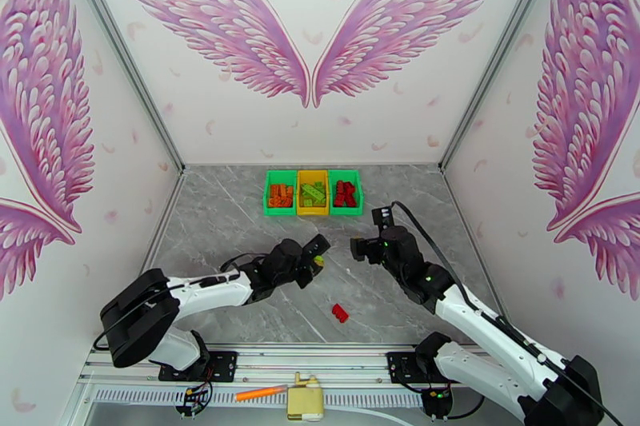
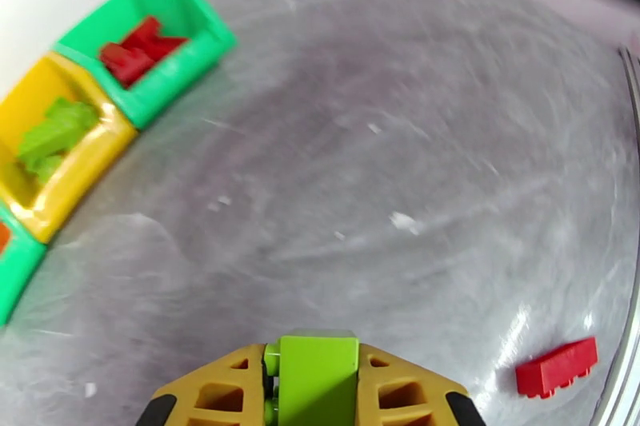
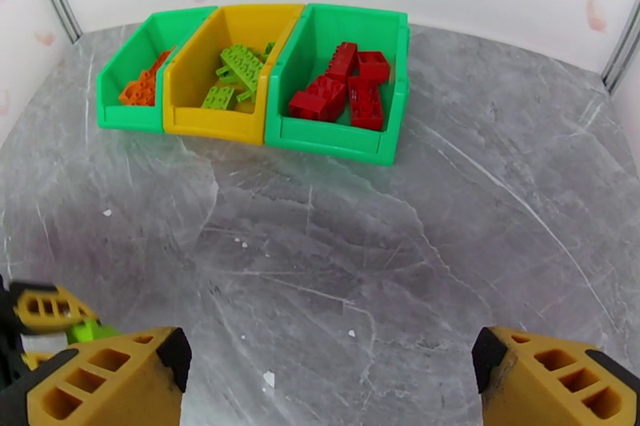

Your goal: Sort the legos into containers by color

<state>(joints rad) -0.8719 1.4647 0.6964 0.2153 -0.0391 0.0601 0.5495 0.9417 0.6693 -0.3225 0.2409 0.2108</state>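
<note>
The left end effector [image 1: 318,258] is closed narrow on a light green lego [image 2: 318,376], which it holds above the middle of the bench [image 1: 232,292]. I judge that the step in hand is the carrying of this lego. The next move calls for a reach toward the far edge and a release over the yellow container [image 3: 212,122], where the other light green legos lie. The held lego seems to point its long axis forward along the fingers, with its studs turned sideways, but its near end is hidden.

The right end effector [image 3: 330,356] is wide open and holds nothing. One red lego [image 1: 340,312] lies flat close to the near edge, its long axis oblique to this edge. It belongs in the right green container [image 3: 328,140] at the far edge.
</note>
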